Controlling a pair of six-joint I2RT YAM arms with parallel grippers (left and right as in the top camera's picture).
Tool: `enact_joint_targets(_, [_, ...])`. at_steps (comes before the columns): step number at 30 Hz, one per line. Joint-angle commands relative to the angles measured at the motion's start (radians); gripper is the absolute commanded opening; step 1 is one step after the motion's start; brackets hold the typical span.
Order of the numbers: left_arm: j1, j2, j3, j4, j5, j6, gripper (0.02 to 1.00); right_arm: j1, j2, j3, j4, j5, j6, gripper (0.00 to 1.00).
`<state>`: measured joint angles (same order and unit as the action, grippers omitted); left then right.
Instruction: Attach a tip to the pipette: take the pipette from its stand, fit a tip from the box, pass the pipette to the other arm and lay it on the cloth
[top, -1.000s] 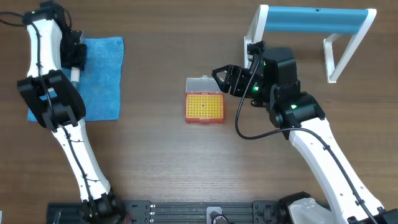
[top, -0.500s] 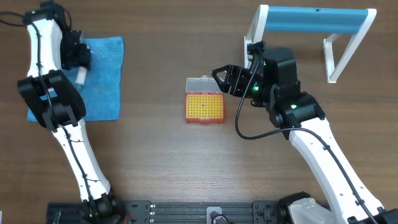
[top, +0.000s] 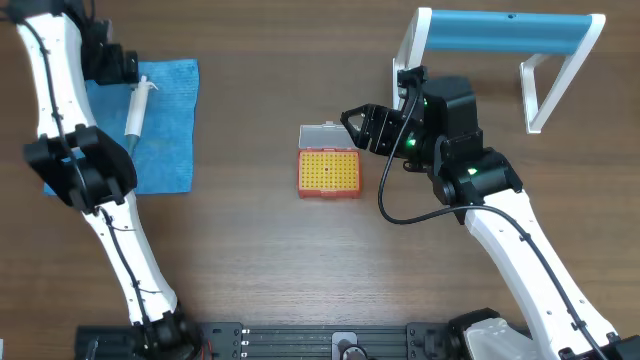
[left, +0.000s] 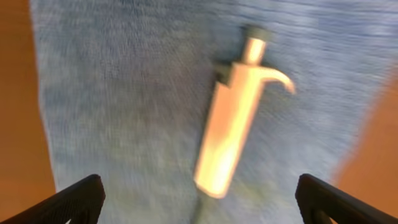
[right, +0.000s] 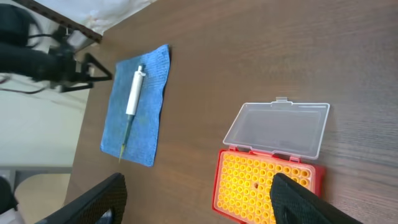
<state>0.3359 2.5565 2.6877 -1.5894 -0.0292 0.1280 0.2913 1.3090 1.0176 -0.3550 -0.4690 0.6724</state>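
Observation:
The white pipette (top: 135, 109) lies flat on the blue cloth (top: 170, 120) at the table's left, its yellow tip pointing toward the near edge. My left gripper (top: 122, 66) hangs open above the pipette's button end, apart from it. In the left wrist view the pipette (left: 233, 134) lies on the cloth (left: 124, 93) between my spread fingers (left: 74, 199). My right gripper (top: 352, 130) stands open and holds nothing, just right of the red tip box (top: 328, 172). The right wrist view shows the tip box (right: 261, 186), the pipette (right: 132, 93) and the cloth (right: 146, 118).
The tip box's clear lid (top: 322, 137) lies folded open behind it. The blue and white pipette stand (top: 505, 30) stands at the back right. Bare wooden table (top: 260, 260) stretches between the cloth and the box and toward the front.
My left gripper has let go of the pipette, which now lies on the cloth, and has lifted away toward the back. The right arm has not moved.

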Motion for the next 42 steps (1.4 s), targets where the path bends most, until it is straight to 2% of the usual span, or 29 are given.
enact_joint_targets(1, [-0.025,-0.165,0.110,-0.110,0.075,-0.106,0.996,0.003,-0.008,0.010,0.005,0.017,-0.029,0.750])
enact_joint_targets(3, [-0.045,-0.230,0.099,-0.110,0.095,-0.147,0.996,-0.008,-0.034,0.010,0.004,0.026,-0.073,0.750])
enact_joint_targets(5, [-0.081,-0.313,0.099,-0.110,0.121,-0.147,0.996,-0.024,-0.091,0.010,0.004,0.080,-0.111,0.750])
enact_joint_targets(12, [-0.242,-0.613,0.035,-0.110,0.112,-0.146,0.996,-0.038,-0.374,0.010,-0.092,0.246,-0.300,0.752])
enact_joint_targets(15, [-0.295,-0.765,-0.118,-0.110,0.083,-0.147,0.998,-0.037,-0.472,0.010,-0.237,0.330,-0.352,0.757])
enact_joint_targets(17, [-0.324,-0.926,-0.341,-0.109,0.023,-0.198,0.996,-0.037,-0.547,0.009,-0.361,0.394,-0.363,0.776])
enact_joint_targets(21, [-0.331,-1.237,-0.771,-0.109,0.015,-0.392,0.996,-0.037,-0.667,-0.012,-0.411,0.400,-0.497,0.779])
enact_joint_targets(23, [-0.331,-1.420,-0.969,-0.098,0.065,-0.512,0.996,-0.037,-0.733,-0.033,-0.410,0.420,-0.553,0.779])
enact_joint_targets(27, [-0.331,-1.821,-1.205,0.020,0.173,-0.678,0.996,-0.037,-0.918,-0.077,-0.454,0.450,-0.581,0.779])
enact_joint_targets(29, [-0.330,-1.970,-1.243,0.098,0.161,-0.709,0.996,-0.037,-1.009,-0.118,-0.467,0.462,-0.581,0.779])
enact_joint_targets(31, [-0.330,-2.128,-1.273,0.164,0.060,-0.752,0.996,-0.037,-1.140,-0.209,-0.470,0.462,-0.566,0.779])
enact_joint_targets(32, [-0.330,-2.205,-1.287,0.165,-0.026,-0.779,0.996,-0.037,-1.213,-0.269,-0.471,0.464,-0.541,0.779])
enact_joint_targets(34, [-0.330,-2.285,-1.302,0.166,-0.089,-0.779,0.996,-0.039,-1.315,-0.361,-0.468,0.525,-0.456,0.779])
enact_joint_targets(36, [-0.330,-2.341,-1.308,0.175,-0.095,-0.779,0.996,-0.039,-1.268,-0.388,-0.461,0.521,-0.438,0.787])
enact_joint_targets(39, [-0.331,-2.368,-1.308,0.146,-0.091,-0.775,0.996,-0.038,-1.233,-0.434,-0.336,0.461,-0.499,0.798])
enact_joint_targets(42, [-0.330,-2.366,-1.335,0.085,-0.092,-0.775,0.996,-0.039,-1.239,-0.436,-0.349,0.481,-0.510,0.798])
